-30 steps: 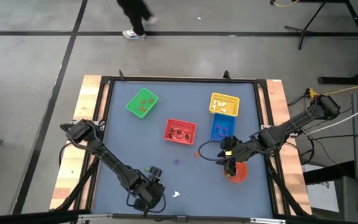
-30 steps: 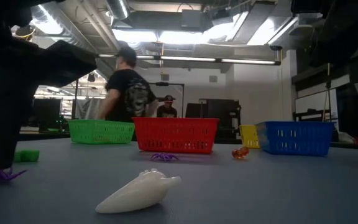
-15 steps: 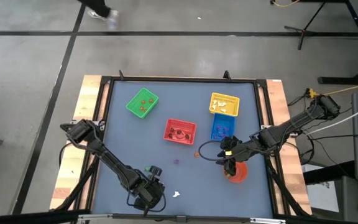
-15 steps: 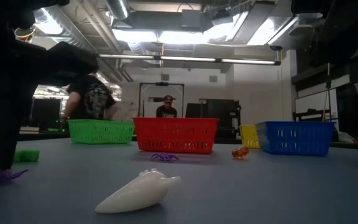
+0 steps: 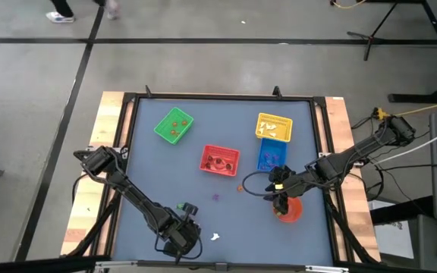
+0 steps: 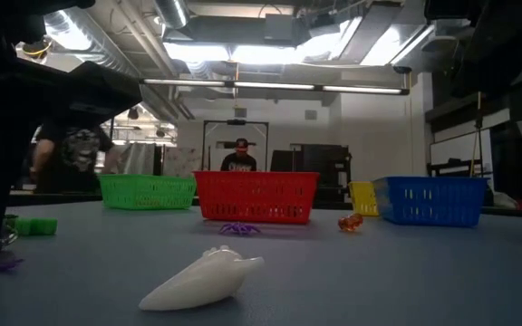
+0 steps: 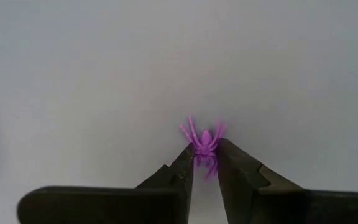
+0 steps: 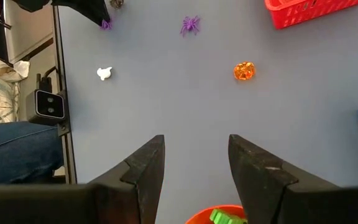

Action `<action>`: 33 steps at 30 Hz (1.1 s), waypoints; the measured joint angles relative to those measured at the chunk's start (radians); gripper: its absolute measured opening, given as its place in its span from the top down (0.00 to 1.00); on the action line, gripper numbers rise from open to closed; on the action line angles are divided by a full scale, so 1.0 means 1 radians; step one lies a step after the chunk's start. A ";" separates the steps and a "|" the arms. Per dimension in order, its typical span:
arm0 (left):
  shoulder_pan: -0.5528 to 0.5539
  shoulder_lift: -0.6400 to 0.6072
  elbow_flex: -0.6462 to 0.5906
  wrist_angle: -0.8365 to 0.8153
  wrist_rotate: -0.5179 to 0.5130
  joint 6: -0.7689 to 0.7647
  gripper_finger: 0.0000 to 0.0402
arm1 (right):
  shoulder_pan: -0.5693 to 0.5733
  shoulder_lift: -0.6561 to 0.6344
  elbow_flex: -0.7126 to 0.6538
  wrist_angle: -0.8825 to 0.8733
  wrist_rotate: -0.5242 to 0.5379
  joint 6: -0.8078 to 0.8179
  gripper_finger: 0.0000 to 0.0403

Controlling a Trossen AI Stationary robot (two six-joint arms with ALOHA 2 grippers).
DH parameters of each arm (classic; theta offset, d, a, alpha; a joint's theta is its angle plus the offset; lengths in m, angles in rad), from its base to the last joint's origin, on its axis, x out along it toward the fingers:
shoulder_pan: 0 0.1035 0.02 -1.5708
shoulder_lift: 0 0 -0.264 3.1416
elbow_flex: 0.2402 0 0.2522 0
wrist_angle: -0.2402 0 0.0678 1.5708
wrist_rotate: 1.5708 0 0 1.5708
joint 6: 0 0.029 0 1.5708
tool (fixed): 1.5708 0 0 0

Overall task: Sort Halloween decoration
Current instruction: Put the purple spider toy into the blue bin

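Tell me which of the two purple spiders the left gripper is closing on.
The purple spider between the left gripper fingertips, at the table's near edge. The other purple spider lies alone, near the red basket.

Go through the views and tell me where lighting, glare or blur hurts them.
Low view: bright ceiling lights blow out, the arm at the picture's left is a black silhouette, the near white trinket looks soft. Left wrist view: washed-out table, purple spider stays sharp. High view: evenly lit.
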 joint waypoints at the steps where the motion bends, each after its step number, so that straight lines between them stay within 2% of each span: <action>1: 0.000 0.000 0.000 0.000 -0.001 0.000 0.89 | 0.000 0.000 0.000 0.000 0.000 0.000 0.57; 24: 0.006 -0.020 -0.005 0.026 -0.007 -0.002 0.90 | 0.000 0.000 0.000 0.001 0.000 0.000 0.57; 33: 0.050 -0.027 -0.006 0.109 -0.016 0.001 0.90 | 0.000 0.000 0.000 0.000 -0.005 0.000 0.57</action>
